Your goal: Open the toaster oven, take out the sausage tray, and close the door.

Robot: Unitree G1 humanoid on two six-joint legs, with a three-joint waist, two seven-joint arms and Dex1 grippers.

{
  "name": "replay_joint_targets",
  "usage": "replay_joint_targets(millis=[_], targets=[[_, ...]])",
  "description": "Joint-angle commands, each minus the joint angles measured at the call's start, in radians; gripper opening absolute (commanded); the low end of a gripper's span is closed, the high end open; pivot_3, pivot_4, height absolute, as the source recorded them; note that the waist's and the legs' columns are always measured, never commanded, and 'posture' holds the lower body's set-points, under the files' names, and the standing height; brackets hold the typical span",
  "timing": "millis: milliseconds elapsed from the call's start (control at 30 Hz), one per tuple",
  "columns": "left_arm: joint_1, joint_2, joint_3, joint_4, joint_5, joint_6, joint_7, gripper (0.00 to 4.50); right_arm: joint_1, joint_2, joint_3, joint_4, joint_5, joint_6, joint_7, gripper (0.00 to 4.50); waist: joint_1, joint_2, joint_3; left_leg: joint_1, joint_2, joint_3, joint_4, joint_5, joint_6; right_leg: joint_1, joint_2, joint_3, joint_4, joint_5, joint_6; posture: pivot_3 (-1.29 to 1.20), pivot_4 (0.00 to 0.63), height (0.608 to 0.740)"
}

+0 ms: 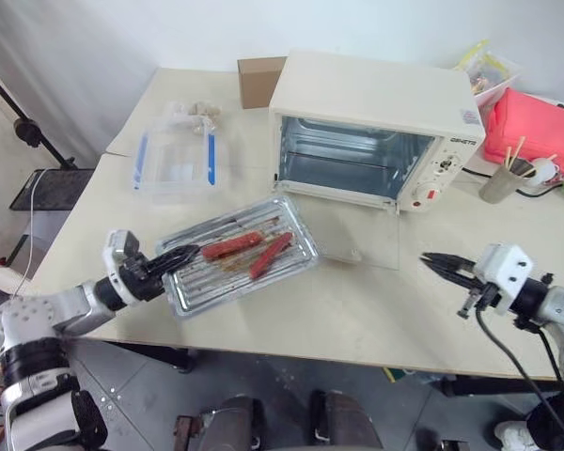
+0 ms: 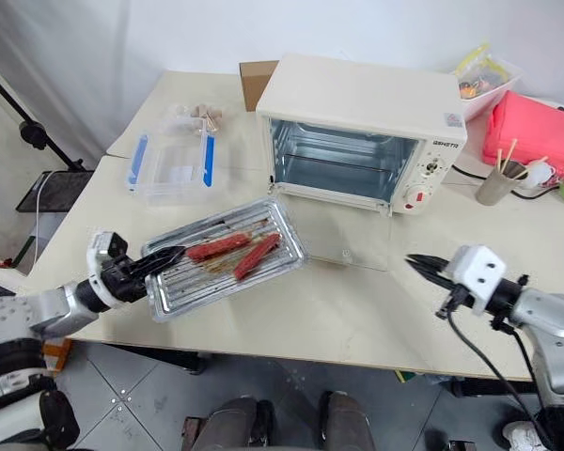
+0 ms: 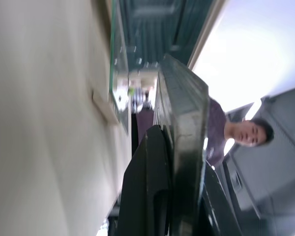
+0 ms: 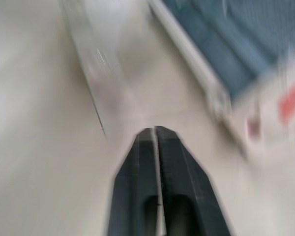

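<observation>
The cream-white toaster oven (image 1: 376, 103) stands at the back of the table with its cavity showing. Its glass door (image 1: 362, 240) lies folded down flat in front of it. The silver sausage tray (image 1: 207, 272) is outside the oven, left of the door, with two reddish sausages (image 1: 233, 246) on its rack. My left gripper (image 1: 174, 258) is shut on the tray's left rim (image 3: 184, 113). Whether the tray rests on the table I cannot tell. My right gripper (image 1: 442, 265) hovers right of the door, shut and empty, pointing toward the door's edge (image 4: 96, 73).
A clear plastic tub with blue clips (image 1: 176, 160) and a small cardboard box (image 1: 260, 80) sit left of the oven. A red container (image 1: 534, 127) and a cup of sticks (image 1: 501, 180) stand at the right. A person (image 3: 246, 132) is in the background.
</observation>
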Motion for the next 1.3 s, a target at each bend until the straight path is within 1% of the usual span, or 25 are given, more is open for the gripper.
replay_joint_targets(millis=[33,133,233,333,400,533,600,700,800,900,967,1067,1133,1200,1233,1300], targets=[[0.068,-0.054,0.083,-0.074,-0.112,-0.038,0.081,0.00,-0.060,0.021,0.018,0.085,-0.003,-0.018,0.028,0.01,-0.004,0.000,0.000,0.000,0.000,0.000,0.000,0.000,0.000,0.000,0.000,0.000,0.000,0.000,0.000,0.00,0.150,0.740],[0.129,-0.123,0.107,-0.135,-0.225,-0.102,0.192,0.00,-0.122,0.059,0.058,0.154,-0.029,-0.026,0.025,0.01,-0.005,0.000,0.000,0.003,0.001,0.002,-0.002,0.000,0.000,0.000,0.000,0.001,0.001,0.000,0.000,0.00,0.150,0.740],[0.183,-0.218,0.126,-0.219,-0.343,-0.245,0.331,0.00,-0.188,0.117,0.094,0.212,-0.050,-0.024,0.005,0.01,-0.003,0.000,0.000,0.005,0.001,0.003,-0.002,-0.001,-0.002,0.001,0.000,0.003,0.001,0.000,0.000,0.00,0.150,0.740],[0.240,-0.326,0.120,-0.320,-0.454,-0.403,0.462,0.00,-0.223,0.174,0.106,0.237,-0.005,-0.019,0.051,0.01,-0.002,0.000,0.000,0.005,0.001,0.003,-0.002,-0.002,-0.002,0.001,0.000,0.003,0.001,0.000,0.000,0.00,0.150,0.740],[0.271,-0.367,0.094,-0.374,-0.518,-0.477,0.522,0.00,-0.231,0.202,0.103,0.234,0.026,-0.014,0.079,0.01,-0.001,0.000,0.000,0.005,0.001,0.003,-0.002,-0.002,-0.002,0.001,0.000,0.003,0.000,0.000,0.000,0.00,0.150,0.740],[0.318,-0.379,0.039,-0.437,-0.597,-0.570,0.590,0.00,-0.238,0.231,0.079,0.222,0.074,0.000,0.107,0.01,0.000,0.001,0.000,0.005,0.001,0.003,-0.002,-0.003,-0.002,0.002,0.001,0.003,0.000,0.000,0.000,0.00,0.150,0.740],[0.336,-0.383,0.030,-0.458,-0.609,-0.598,0.610,0.00,-0.242,0.255,0.055,0.203,0.121,-0.012,0.117,0.01,0.000,0.001,0.000,0.006,0.001,0.004,-0.002,-0.003,-0.002,0.002,0.001,0.003,0.000,0.000,0.000,0.00,0.150,0.740],[0.343,-0.383,0.043,-0.472,-0.610,-0.637,0.637,0.00,-0.239,0.285,0.014,0.136,0.188,0.015,0.091,0.01,0.000,0.001,0.000,0.006,0.001,0.004,-0.002,-0.003,-0.001,0.002,0.001,0.003,-0.001,0.000,0.000,0.00,0.150,0.740],[0.343,-0.349,0.064,-0.476,-0.610,-0.609,0.641,0.00,-0.243,0.283,-0.031,-0.022,0.282,0.129,0.012,0.01,-0.001,0.001,0.000,0.005,0.001,0.004,-0.002,-0.003,-0.001,0.001,0.001,0.003,0.000,0.000,0.000,0.00,0.150,0.740],[0.341,-0.301,0.055,-0.467,-0.610,-0.556,0.630,0.00,-0.299,0.277,-0.081,-0.088,0.373,0.237,-0.063,0.01,0.000,0.001,0.000,0.005,0.002,0.004,-0.002,-0.004,-0.002,0.001,0.001,0.004,-0.001,0.000,-0.001,0.00,0.150,0.740],[0.341,-0.276,0.049,-0.451,-0.610,-0.529,0.629,0.00,-0.320,0.264,-0.093,-0.104,0.402,0.296,-0.075,0.01,0.000,0.001,0.000,0.005,0.002,0.004,-0.002,-0.004,-0.002,0.001,0.001,0.003,-0.001,-0.001,-0.001,0.00,0.150,0.740],[0.346,-0.220,0.026,-0.423,-0.610,-0.477,0.613,0.00,-0.310,0.229,-0.093,-0.132,0.405,0.341,-0.049,0.01,0.004,0.001,0.000,0.005,0.002,0.002,-0.002,-0.006,-0.001,0.001,0.001,0.003,-0.001,-0.001,-0.001,0.00,0.150,0.740],[0.332,-0.182,0.004,-0.395,-0.610,-0.440,0.601,0.00,-0.254,0.179,-0.082,-0.167,0.392,0.362,0.020,0.35,0.011,0.001,0.000,0.004,0.001,0.002,-0.002,-0.007,-0.001,0.001,0.001,0.003,-0.002,-0.001,-0.001,0.00,0.150,0.740],[0.318,-0.135,-0.027,-0.361,-0.610,-0.396,0.577,0.00,-0.202,0.140,-0.070,-0.196,0.369,0.348,0.083,0.83,0.017,0.001,0.000,0.003,0.001,0.002,-0.002,-0.008,0.001,0.000,0.001,0.003,-0.002,-0.001,-0.001,0.00,0.150,0.740],[0.293,-0.104,-0.058,-0.330,-0.610,-0.367,0.563,0.00,-0.146,0.113,-0.066,-0.208,0.334,0.296,0.143,1.23,0.016,0.001,0.000,0.003,0.001,0.002,-0.002,-0.009,0.001,0.001,0.001,0.003,-0.002,-0.001,-0.001,0.00,0.150,0.740],[0.249,-0.046,-0.121,-0.280,-0.610,-0.321,0.530,0.00,-0.057,0.068,-0.064,-0.227,0.295,0.237,0.234,1.86,0.025,0.001,-0.001,0.003,0.001,0.003,-0.002,-0.009,0.001,0.002,0.001,0.003,-0.005,-0.001,-0.001,0.00,0.150,0.740]])
